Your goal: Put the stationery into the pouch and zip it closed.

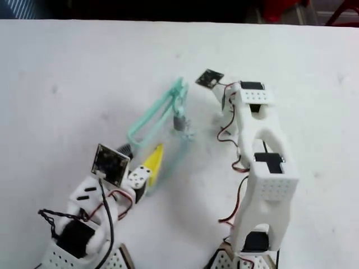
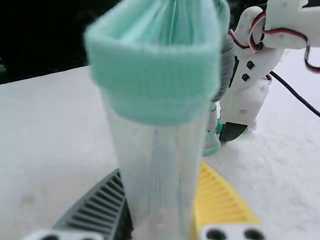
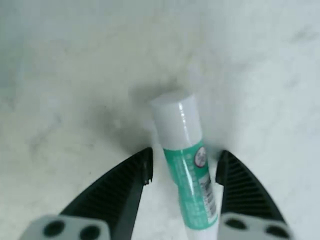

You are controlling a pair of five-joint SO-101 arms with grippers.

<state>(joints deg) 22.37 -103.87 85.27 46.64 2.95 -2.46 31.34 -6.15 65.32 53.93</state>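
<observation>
Translucent pouch with mint-green trim (image 1: 159,110) lies mid white worktop (image 1: 61,78), its near end clamped in the left gripper (image 2: 160,172). Right gripper (image 3: 185,156) has jaws apart, straddling a white-capped green glue stick (image 3: 181,135) on the worktop near the pouch. The pouch seems empty; insertion and zipping are left.

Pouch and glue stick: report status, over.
Left gripper shut on pouch. Right gripper open, straddling glue stick lying on table, not gripped. Glue stick outside pouch; pouch mouth looks open.
</observation>
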